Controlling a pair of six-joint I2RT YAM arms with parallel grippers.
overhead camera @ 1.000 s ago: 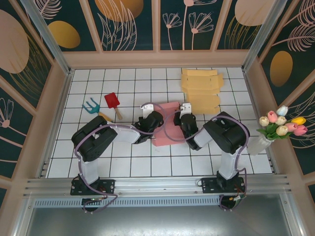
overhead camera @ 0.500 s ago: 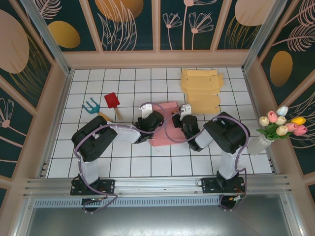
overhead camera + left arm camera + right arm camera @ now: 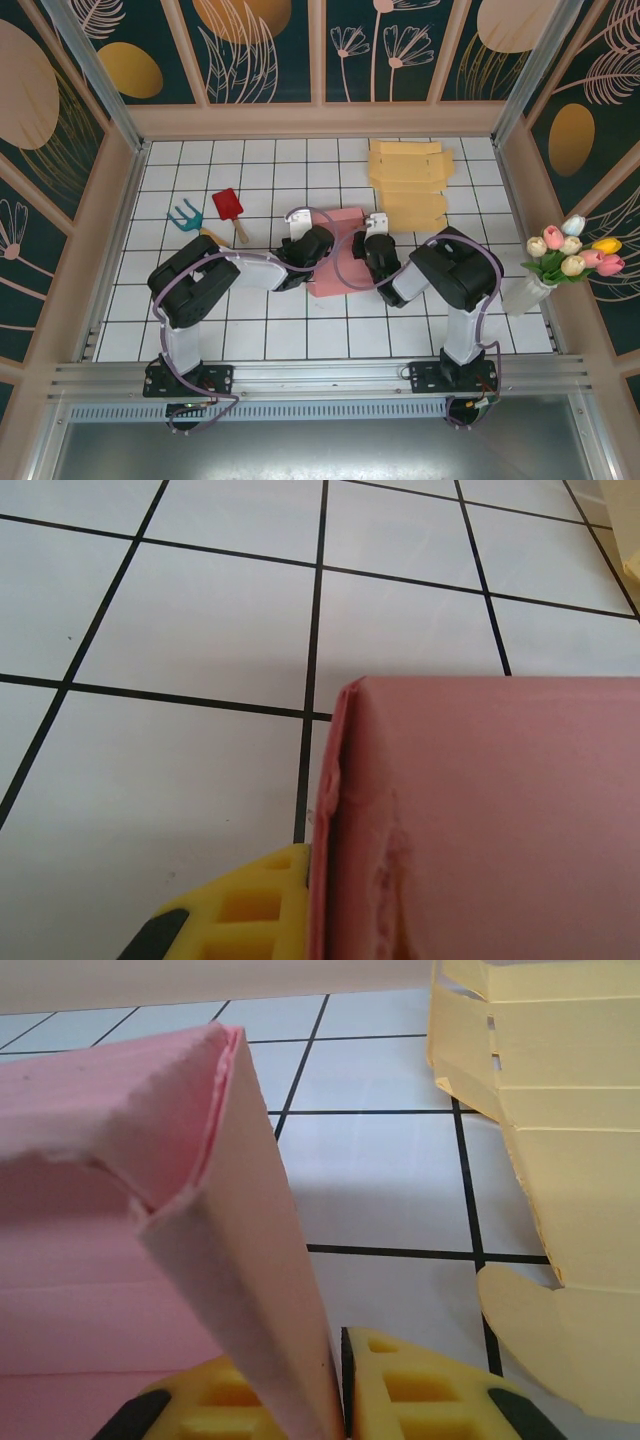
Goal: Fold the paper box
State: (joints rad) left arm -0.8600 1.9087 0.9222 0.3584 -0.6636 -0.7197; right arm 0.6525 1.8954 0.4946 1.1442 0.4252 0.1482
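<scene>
We are finding the left pincer [image 3: 312, 880] and right pincer [image 3: 335, 1380] each clamped on a box [image 3: 100, 1160] wall; we are advising lifting both evenly, without tearing

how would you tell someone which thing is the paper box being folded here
On the white tiled table, look at the middle, between the left arm and the right arm. The pink paper box lies there with its side flaps bent up. Its nearest lookalike, the stack of box blanks farther back on the right, is pale yellow and lies flat.
</scene>
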